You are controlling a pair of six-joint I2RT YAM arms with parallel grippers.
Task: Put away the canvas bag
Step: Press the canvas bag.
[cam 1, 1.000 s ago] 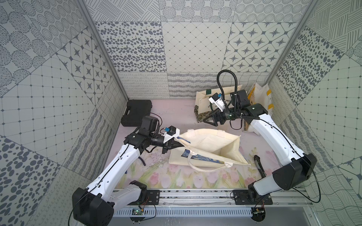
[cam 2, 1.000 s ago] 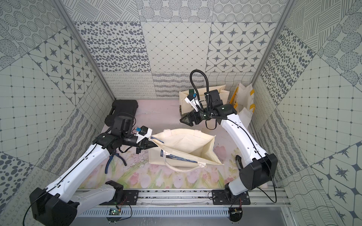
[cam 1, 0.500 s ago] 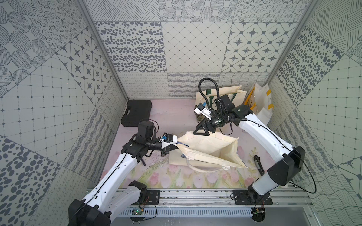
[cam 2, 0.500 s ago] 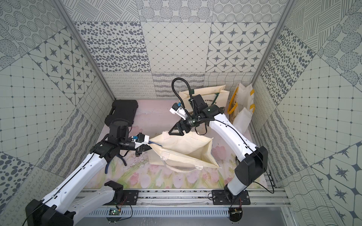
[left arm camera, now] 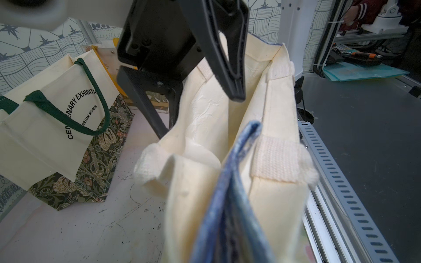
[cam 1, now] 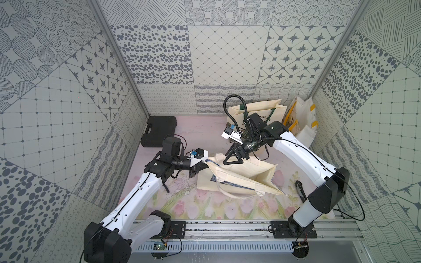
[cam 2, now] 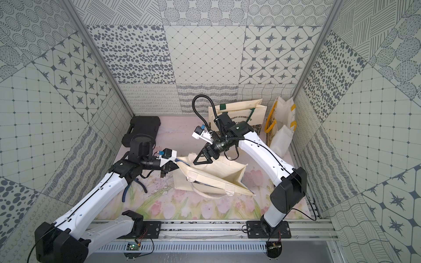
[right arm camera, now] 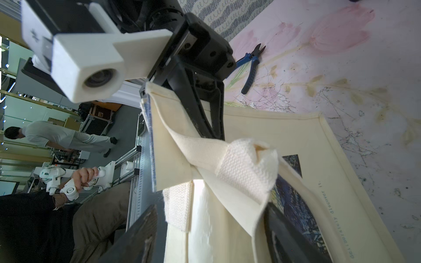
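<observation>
Canvas bag [cam 1: 239,180] mid-bench, pinched at its rim.
Your left fingers [right arm camera: 200,113] clamp that rim, tips hidden by cloth; right fingers [left arm camera: 216,52] stand apart astride the far rim, gripping nothing. Floral bench [cam 1: 205,205], patterned walls [cam 1: 227,57].

the cream canvas bag [cam 1: 241,175] lies slumped on the flower mat [cam 1: 205,205]. the left gripper [cam 1: 203,165] pinches the bag's top corner tight. the right gripper [cam 1: 234,158] has its jaws spread wide at the bag's far rim. a black case [cam 1: 159,131] sits in the back corner.
</observation>
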